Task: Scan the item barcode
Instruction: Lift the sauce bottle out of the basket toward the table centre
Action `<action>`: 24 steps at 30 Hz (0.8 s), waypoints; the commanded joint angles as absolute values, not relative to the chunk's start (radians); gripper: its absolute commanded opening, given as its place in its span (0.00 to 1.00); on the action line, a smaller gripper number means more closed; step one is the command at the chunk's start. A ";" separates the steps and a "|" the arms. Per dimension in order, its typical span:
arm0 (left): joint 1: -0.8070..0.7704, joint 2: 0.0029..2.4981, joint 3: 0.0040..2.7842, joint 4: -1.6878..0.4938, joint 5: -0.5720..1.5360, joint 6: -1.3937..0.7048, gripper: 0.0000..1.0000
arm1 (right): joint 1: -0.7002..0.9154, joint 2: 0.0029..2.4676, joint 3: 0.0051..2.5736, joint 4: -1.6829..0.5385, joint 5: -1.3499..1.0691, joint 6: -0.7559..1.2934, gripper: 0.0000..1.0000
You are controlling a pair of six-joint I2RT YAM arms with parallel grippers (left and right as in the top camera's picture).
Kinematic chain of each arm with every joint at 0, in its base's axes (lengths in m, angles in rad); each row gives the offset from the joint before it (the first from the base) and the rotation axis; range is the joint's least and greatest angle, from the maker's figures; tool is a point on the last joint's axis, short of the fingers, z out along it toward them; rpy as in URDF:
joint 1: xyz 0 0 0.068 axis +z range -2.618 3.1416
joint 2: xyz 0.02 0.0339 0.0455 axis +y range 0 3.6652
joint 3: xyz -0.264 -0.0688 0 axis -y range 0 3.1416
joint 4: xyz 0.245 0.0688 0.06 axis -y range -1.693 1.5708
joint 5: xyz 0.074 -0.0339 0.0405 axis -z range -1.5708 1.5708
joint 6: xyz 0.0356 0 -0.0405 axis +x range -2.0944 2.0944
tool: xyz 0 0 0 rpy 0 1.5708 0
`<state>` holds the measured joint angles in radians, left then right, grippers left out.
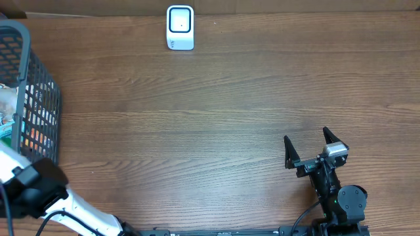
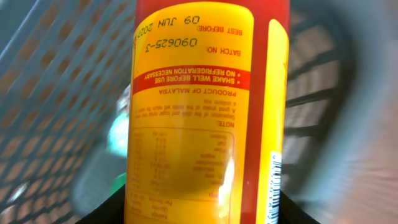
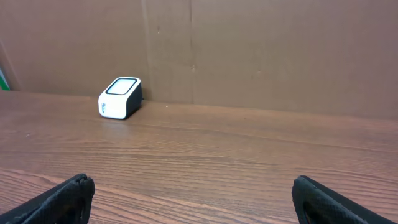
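Note:
A bottle (image 2: 205, 106) with a yellow and red label fills the left wrist view, its printed text upside down. A strip of barcode (image 2: 273, 186) shows on its lower right edge. My left gripper (image 2: 202, 214) is shut on the bottle, a dark finger on each side at the bottom of the view, with basket mesh (image 2: 56, 81) around it. From overhead both arms show, the left at the lower left beside the basket (image 1: 41, 98), the right at the lower right. The white scanner (image 1: 180, 27) (image 3: 120, 98) stands at the table's far edge. My right gripper (image 1: 314, 147) (image 3: 194, 193) rests open and holds nothing.
The dark mesh basket at the left edge holds several packaged goods (image 1: 8, 108). A brown cardboard wall (image 3: 261, 50) runs behind the scanner. Wooden tabletop (image 1: 197, 131) stretches between the basket, the scanner and the right arm.

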<state>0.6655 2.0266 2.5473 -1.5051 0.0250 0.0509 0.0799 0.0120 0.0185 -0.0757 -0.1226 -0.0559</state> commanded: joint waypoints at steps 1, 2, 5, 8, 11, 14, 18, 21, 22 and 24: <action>0.568 1.945 2.629 -1.507 0.091 -0.038 0.04 | 0.077 0.003 0.008 -0.072 -0.113 -0.053 1.00; 0.539 1.930 2.635 -1.507 0.096 -0.038 0.04 | 0.077 0.003 0.008 -0.072 -0.113 -0.053 1.00; 0.442 1.887 2.637 -1.515 0.125 -0.042 0.04 | 0.077 0.003 0.008 -0.072 -0.113 -0.053 1.00; 0.334 1.869 2.637 -1.557 0.156 -0.042 0.04 | 0.077 0.003 0.008 -0.072 -0.113 -0.053 1.00; 0.232 1.873 2.636 -1.620 0.185 -0.042 0.04 | 0.077 0.003 0.008 -0.072 -0.113 -0.053 1.00; 0.114 1.885 2.632 -1.689 0.226 -0.089 0.04 | 0.077 0.003 0.008 -0.072 -0.113 -0.053 1.00; 0.007 1.885 2.620 -1.689 0.268 -0.259 0.04 | 0.077 0.003 0.008 -0.072 -0.113 -0.053 1.00; -0.061 1.885 2.620 -1.689 0.266 -0.350 0.04 | 0.077 0.003 0.008 -0.072 -0.113 -0.053 1.00; -0.079 1.885 2.620 -1.689 0.266 -0.364 0.04 | 0.077 0.003 0.008 -0.072 -0.113 -0.053 1.00; -0.115 1.885 2.619 -1.689 0.267 -0.376 0.05 | 0.077 0.003 0.008 -0.072 -0.113 -0.053 1.00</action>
